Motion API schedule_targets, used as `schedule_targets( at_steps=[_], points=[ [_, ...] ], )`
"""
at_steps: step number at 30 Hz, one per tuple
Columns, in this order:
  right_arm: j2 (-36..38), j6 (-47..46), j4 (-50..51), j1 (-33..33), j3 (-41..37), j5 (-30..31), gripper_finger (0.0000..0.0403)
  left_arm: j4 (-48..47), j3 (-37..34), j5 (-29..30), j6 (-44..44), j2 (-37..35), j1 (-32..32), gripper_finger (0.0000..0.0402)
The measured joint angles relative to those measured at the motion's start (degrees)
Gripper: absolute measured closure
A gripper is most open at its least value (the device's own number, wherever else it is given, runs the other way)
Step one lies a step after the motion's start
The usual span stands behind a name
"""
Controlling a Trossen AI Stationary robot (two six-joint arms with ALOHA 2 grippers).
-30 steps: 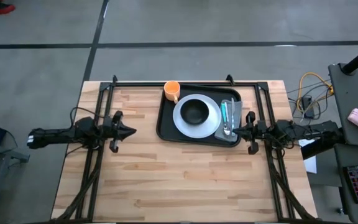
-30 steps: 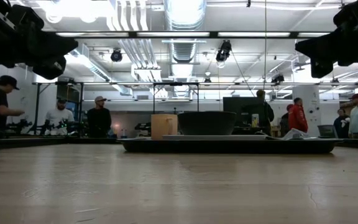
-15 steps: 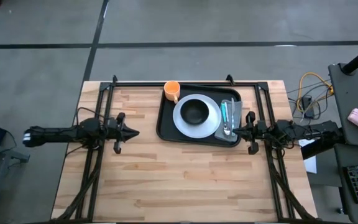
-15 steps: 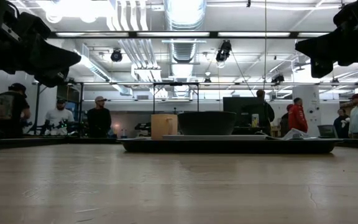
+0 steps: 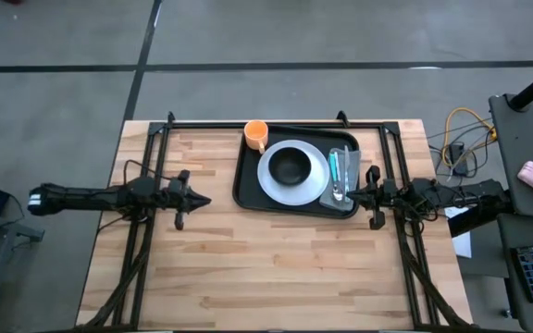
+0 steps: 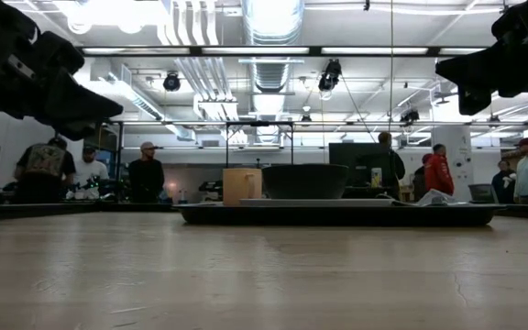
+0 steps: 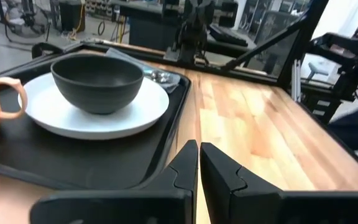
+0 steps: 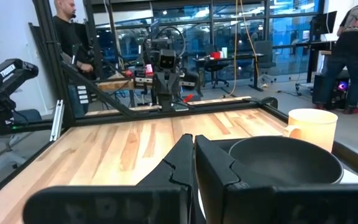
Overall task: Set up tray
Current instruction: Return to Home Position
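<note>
The black tray [image 5: 248, 188] lies at the table's far middle, its rim [image 6: 337, 216] level across the low view. A white plate [image 5: 315, 180] lies on the tray, and a black bowl [image 5: 291, 166] stands on the plate. An orange cup [image 5: 255, 135] stands in the tray's far left corner. A folded napkin with cutlery [image 5: 343, 172] lies along the tray's right side. My left gripper [image 5: 204, 199] is shut and hovers left of the tray, pointing at it [image 7: 199, 155]. My right gripper [image 5: 350, 194] is shut and hangs high over the tray's right edge [image 8: 193, 149].
Bare wooden tabletop [image 5: 266, 268] stretches along the near half and to the tray's left. Black frame rails [image 5: 276, 123] run along the far edge and both sides. Several people [image 6: 145, 174] stand in the room beyond the table.
My left gripper has moved toward the table's right, closer to the tray, and sunk a little, staying shut. The tray and the things on it have not moved.
</note>
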State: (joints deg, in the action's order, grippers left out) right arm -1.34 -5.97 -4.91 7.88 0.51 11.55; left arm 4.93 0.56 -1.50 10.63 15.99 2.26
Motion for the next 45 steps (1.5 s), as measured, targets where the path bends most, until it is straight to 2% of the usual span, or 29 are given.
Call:
schedule_targets(
  at_steps=[19,45],
  points=[
    [0.02,0.01,0.00,0.00,0.02,0.04,0.0394,0.01,0.07,-0.01,0.00,7.05,0.00,0.0402],
    [0.02,0.01,0.00,0.00,0.02,0.07,0.0394,0.02,0.04,-0.01,0.02,8.80,0.00,0.0402]
  ],
)
